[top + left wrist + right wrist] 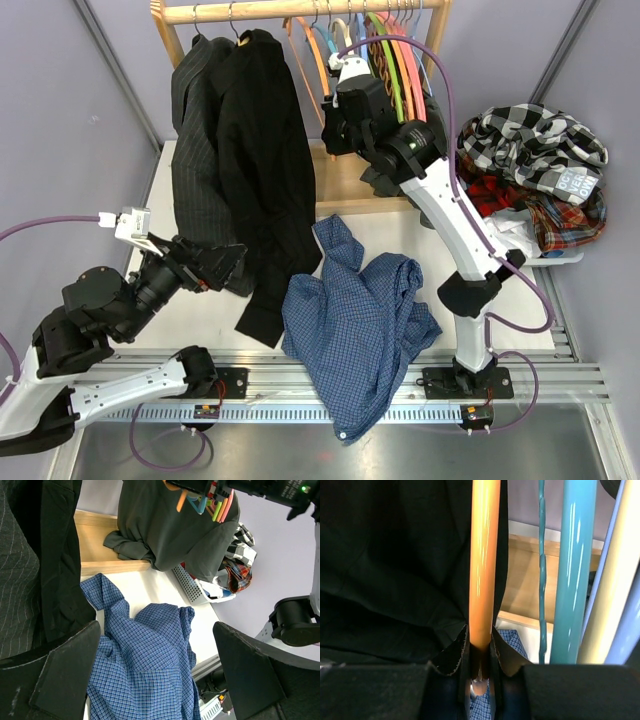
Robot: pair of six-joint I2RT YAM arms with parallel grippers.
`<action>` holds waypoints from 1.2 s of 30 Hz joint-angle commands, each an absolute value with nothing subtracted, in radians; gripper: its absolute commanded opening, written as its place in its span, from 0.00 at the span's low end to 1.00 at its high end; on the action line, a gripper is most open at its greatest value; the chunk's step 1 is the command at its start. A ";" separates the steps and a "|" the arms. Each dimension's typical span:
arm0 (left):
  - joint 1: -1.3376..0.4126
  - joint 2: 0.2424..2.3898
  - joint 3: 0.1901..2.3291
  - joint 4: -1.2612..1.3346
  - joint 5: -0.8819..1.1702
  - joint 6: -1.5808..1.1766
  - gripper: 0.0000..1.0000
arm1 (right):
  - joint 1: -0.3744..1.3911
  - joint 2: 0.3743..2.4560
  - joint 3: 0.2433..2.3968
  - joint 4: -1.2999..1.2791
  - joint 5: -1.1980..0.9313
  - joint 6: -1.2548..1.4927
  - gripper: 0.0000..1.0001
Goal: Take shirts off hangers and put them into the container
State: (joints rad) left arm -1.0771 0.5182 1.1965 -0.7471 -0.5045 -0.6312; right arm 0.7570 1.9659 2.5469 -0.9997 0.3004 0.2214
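- Top external: blue shirt [360, 320] lies loose on table [210, 305], outside container [562, 257]; black shirt [260, 150] and pinstriped shirt [195, 150] hang on the rail [300, 10].
- Left wrist: left gripper [155, 675] spread wide, empty, above the blue shirt.
- Right wrist: right gripper [481, 650] clamped on orange hanger [484, 555].

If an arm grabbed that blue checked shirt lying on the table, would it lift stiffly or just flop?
Probably flop: the blue checked shirt lies in soft crumpled folds. Its tail drapes past the near edge of the table, so it would likely dangle and drag. The fabric looks thin, so probably light.
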 commanded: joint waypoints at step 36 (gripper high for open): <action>-1.080 0.485 1.120 -0.795 -0.515 -0.687 0.99 | 1.204 1.322 1.018 -0.917 0.597 0.919 0.99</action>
